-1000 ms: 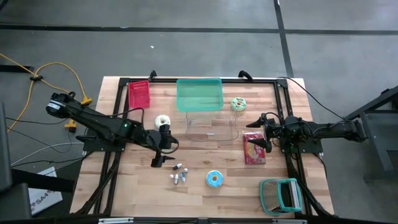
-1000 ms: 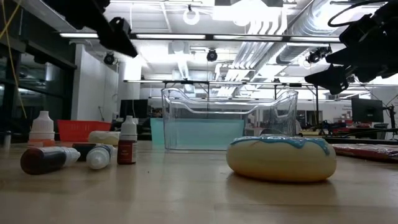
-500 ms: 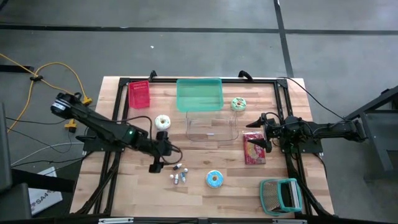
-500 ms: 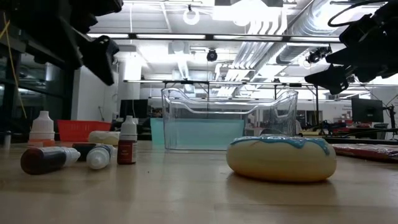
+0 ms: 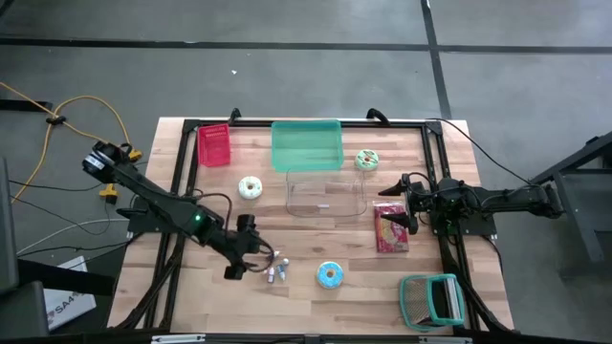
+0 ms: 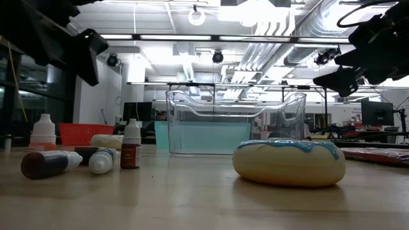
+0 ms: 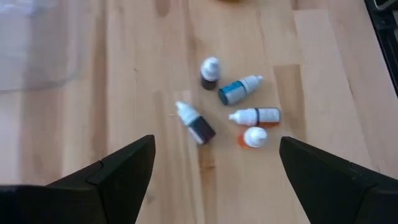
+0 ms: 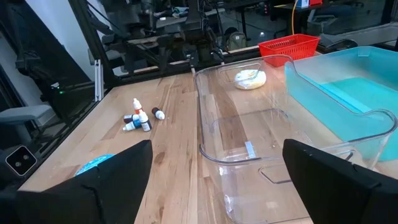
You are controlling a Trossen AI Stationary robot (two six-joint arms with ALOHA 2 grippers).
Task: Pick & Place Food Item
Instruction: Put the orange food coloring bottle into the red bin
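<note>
Three toy donuts lie flat on the wooden table: a white one (image 5: 251, 187), a green one (image 5: 366, 160) and a blue-iced one (image 5: 329, 275) (image 6: 289, 161). A red snack packet (image 5: 390, 227) lies flat at the right. My left gripper (image 5: 247, 263) (image 7: 214, 162) is open and slants down above several small dropper bottles (image 7: 230, 112) (image 5: 277, 272), touching nothing. My right gripper (image 5: 397, 205) (image 8: 214, 180) hangs open and nearly level at the right side, well above the packet's far end, with nothing between its fingers.
A clear plastic container (image 5: 325, 196) (image 8: 249, 137) stands mid-table with a teal bin (image 5: 307, 145) behind it. A red basket (image 5: 214, 145) sits at the far left. A teal-framed rack (image 5: 432, 298) lies at the near right corner. Black frame rails run along both sides.
My left gripper has swung toward the table's near edge and sunk lower, leaving the white donut's side and coming over the small bottles. It has stayed open. The white donut now shows in full.
</note>
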